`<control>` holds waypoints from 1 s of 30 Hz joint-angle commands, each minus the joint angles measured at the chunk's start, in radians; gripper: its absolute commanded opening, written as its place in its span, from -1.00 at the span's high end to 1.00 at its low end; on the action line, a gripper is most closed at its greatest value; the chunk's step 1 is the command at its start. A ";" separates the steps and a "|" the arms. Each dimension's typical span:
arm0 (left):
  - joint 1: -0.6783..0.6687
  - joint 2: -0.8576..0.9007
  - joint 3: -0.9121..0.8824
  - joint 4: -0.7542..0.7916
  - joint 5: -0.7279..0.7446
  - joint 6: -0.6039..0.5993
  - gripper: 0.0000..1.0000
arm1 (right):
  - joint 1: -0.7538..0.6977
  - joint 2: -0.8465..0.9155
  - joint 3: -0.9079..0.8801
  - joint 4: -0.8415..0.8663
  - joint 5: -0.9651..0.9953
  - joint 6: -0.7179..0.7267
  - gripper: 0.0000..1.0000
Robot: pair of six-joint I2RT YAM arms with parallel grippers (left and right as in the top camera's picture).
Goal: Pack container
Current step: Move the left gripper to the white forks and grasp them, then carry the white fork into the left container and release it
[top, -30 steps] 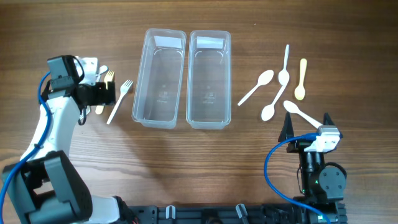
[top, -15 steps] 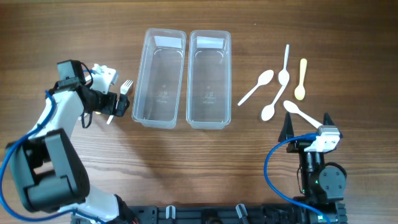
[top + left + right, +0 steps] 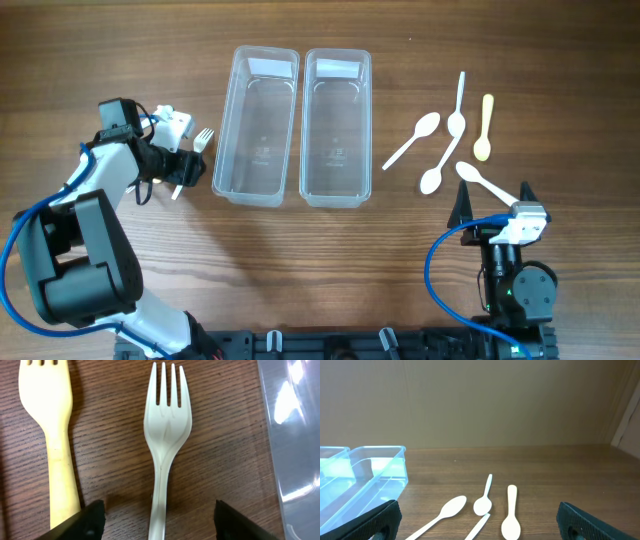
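White plastic fork [image 3: 166,425] with 4 tines lies flat.

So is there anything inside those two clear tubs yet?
Empty, both. The left tub and right tub show bare bottoms; the forks and spoons lie outside on the table.

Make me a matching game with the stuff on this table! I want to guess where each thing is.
Things:
1. white fork
2. yellow spoon
3. clear containers
4. right hand

Places or states:
A. side by side in the middle of the table, nothing inside
B. on the right side, next to the white spoons
C. lying flat, its handle between the open fingers of the left hand
D. open, holding nothing, near the front edge

Right pairs: 1-C, 2-B, 3-A, 4-D.
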 commanded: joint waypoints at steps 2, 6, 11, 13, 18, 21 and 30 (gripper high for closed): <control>-0.005 0.013 0.010 0.004 0.027 0.012 -0.60 | -0.004 -0.008 -0.001 0.006 -0.016 -0.010 -0.99; -0.005 0.013 0.010 0.029 0.027 0.012 -0.59 | -0.004 -0.008 -0.001 0.006 -0.016 -0.011 -0.99; -0.005 0.013 0.010 0.058 0.028 0.012 -0.64 | -0.004 -0.008 -0.001 0.005 -0.016 -0.010 -0.99; -0.005 0.020 0.010 0.067 0.044 0.012 -0.65 | -0.004 -0.008 -0.001 0.006 -0.016 -0.010 -1.00; -0.046 0.079 0.010 0.079 0.045 0.012 -0.63 | -0.004 -0.008 -0.001 0.006 -0.016 -0.010 -0.99; -0.065 0.097 0.010 0.097 0.037 0.011 0.14 | -0.004 -0.008 -0.001 0.006 -0.016 -0.010 -1.00; -0.064 0.087 0.014 0.105 -0.157 0.010 0.92 | -0.004 -0.008 -0.001 0.006 -0.016 -0.010 -0.99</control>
